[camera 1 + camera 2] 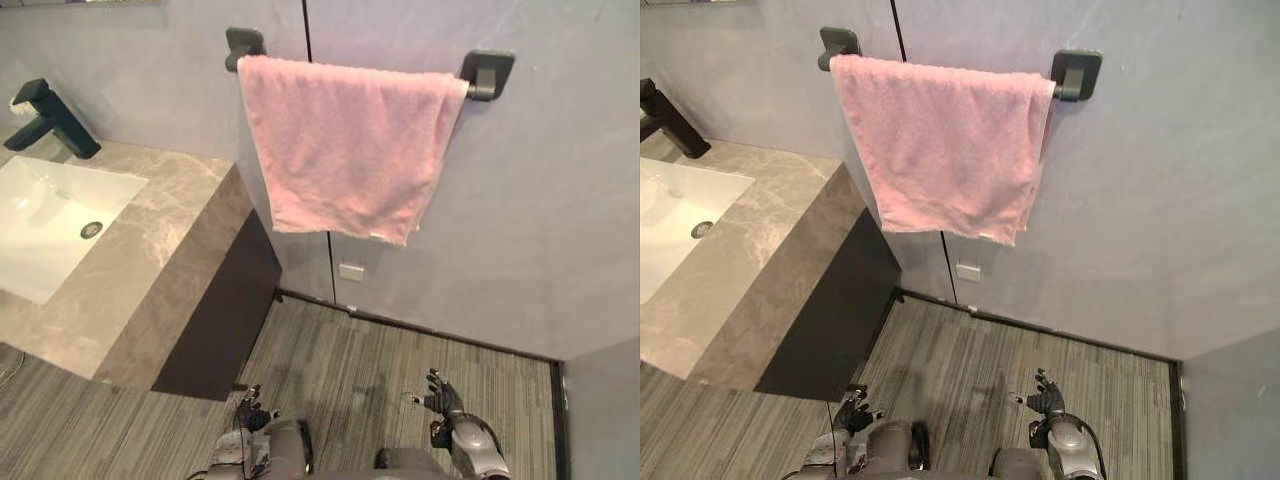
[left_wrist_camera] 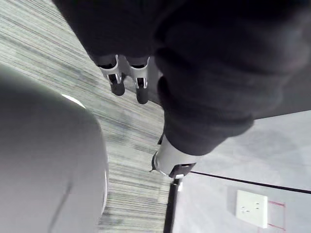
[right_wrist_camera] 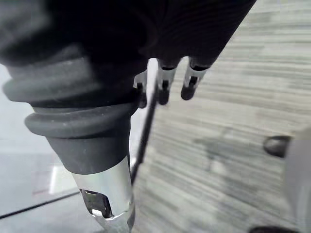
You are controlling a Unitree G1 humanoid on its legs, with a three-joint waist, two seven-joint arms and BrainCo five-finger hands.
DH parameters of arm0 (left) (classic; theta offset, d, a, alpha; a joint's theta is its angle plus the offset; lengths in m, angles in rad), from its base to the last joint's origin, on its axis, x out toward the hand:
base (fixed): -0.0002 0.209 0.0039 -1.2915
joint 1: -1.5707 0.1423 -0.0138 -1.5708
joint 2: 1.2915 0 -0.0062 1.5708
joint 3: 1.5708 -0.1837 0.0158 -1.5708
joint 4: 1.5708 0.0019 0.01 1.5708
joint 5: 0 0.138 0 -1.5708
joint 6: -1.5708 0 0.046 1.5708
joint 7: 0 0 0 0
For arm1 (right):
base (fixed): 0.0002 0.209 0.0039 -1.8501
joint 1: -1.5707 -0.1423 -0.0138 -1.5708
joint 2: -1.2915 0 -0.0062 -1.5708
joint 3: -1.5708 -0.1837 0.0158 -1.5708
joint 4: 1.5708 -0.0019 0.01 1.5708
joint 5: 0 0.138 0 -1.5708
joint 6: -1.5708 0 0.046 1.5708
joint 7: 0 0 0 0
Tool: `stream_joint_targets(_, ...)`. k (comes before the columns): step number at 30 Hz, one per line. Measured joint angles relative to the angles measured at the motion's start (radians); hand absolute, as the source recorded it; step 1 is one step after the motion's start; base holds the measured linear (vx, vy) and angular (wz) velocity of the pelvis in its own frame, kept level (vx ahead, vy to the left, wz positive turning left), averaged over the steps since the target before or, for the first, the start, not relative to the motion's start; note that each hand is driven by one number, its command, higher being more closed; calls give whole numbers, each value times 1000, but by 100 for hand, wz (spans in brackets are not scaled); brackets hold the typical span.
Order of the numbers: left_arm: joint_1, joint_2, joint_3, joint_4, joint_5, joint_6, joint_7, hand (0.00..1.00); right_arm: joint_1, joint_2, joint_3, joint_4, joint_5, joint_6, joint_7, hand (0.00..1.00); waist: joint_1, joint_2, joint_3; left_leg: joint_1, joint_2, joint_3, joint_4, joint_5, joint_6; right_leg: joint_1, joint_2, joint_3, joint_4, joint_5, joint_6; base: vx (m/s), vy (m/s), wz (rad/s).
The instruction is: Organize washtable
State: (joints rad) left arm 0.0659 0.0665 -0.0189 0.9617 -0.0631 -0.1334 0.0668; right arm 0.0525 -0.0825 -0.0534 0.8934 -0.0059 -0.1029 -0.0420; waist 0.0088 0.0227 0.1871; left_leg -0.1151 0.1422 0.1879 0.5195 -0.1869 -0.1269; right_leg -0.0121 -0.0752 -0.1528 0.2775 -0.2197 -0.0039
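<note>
The left hand and right hand hang low over the striped floor, apart from each other. The fingers of both are loosely extended, holding and touching nothing. To the left stands a marble counter with a white sink set in it. The sink has a drain, and a black tap stands at the back edge. A pink towel hangs over a dark rail on the wall beside the counter.

towel on rail, sink left (seemingly inset)
</note>
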Motion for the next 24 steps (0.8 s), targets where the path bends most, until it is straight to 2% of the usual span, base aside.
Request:
stream_joint_targets(1,-3,-9,0,4,9,0,0,0,15,0,-15,6,0,3,1,0,-5,18,-10,26,4,8,-46,-9,-11,-13,1,-15,4,9,7,-143,126,49)
stream_joint_targets(3,-4,-10,-18,2,39,2,-1,0,19,12,-38,26,0,8,2,0,-31,8,-16,35,-23,15,-167,12,-3,-20,1,-50,-37,47,26,-172,87,63)
stream_joint_targets(4,-3,-6,-22,2,41,5,-1,0,20,15,-40,26,0,10,2,0,-32,8,-19,50,-31,11,-225,23,13,-18,0,-59,-62,66,27,-189,101,51)
stream_joint_targets(5,1,-3,-31,3,57,12,-1,0,19,25,-55,26,0,10,3,0,-36,8,-20,91,-52,5,-348,68,44,-13,-10,-69,-97,96,31,-149,103,29)
stream_joint_targets(6,2,-4,-32,5,64,16,-1,0,17,31,-63,26,0,10,2,0,-37,4,-22,112,-65,2,-409,107,48,-13,-15,-72,-110,108,32,-236,91,32)
stream_joint_targets(7,10,-3,-41,13,76,17,-1,0,16,33,-69,26,-1,9,3,0,-42,9,-26,164,-88,-2,-550,189,57,-12,-19,-74,-132,121,40,-204,49,20)
stream_joint_targets(9,18,-2,-49,29,78,17,-1,0,13,32,-68,27,-1,9,2,0,-48,22,-34,185,-93,-4,-623,231,62,-25,-18,-81,-137,123,43,-235,28,11)
stream_joint_targets(12,26,-1,-47,32,77,15,-1,0,15,32,-59,35,-3,9,1,0,-48,24,-39,178,-93,-12,-623,234,63,-27,-18,-78,-126,123,47,-199,2,2)
stream_joint_targets(14,24,3,-47,51,77,15,-2,0,17,27,-46,35,-4,9,1,0,-54,17,-43,170,-107,-43,-623,232,66,-34,-26,-81,-98,111,65,-97,3,22)
stream_joint_targets(15,22,3,-47,53,77,16,-2,0,23,18,-47,34,-2,9,2,0,-57,20,-52,154,-109,-81,-623,239,76,-61,-8,-23,-54,74,87,-53,-24,41)
stream_joint_targets(17,17,6,-46,65,79,17,-2,0,20,20,-47,34,0,8,1,0,-64,13,-52,140,-120,-124,-623,249,84,-62,9,24,-50,59,80,2,-40,65)
stream_joint_targets(20,18,-5,-7,69,79,17,-2,0,20,18,-48,60,0,11,3,0,-47,11,-64,106,-136,-177,-623,251,84,-53,2,-22,-70,56,75,49,3,79)
stream_joint_targets(23,26,-7,19,49,76,18,0,0,8,21,-48,69,8,14,-1,0,-44,5,-68,47,-157,-223,-616,311,88,-62,-29,-123,-47,57,53,100,12,127)
stream_joint_targets(24,30,-10,29,3,74,18,1,0,2,29,-48,69,14,18,-6,0,-49,-6,-62,5,-189,-174,-598,378,113,-79,-66,-190,10,40,28,74,16,155)
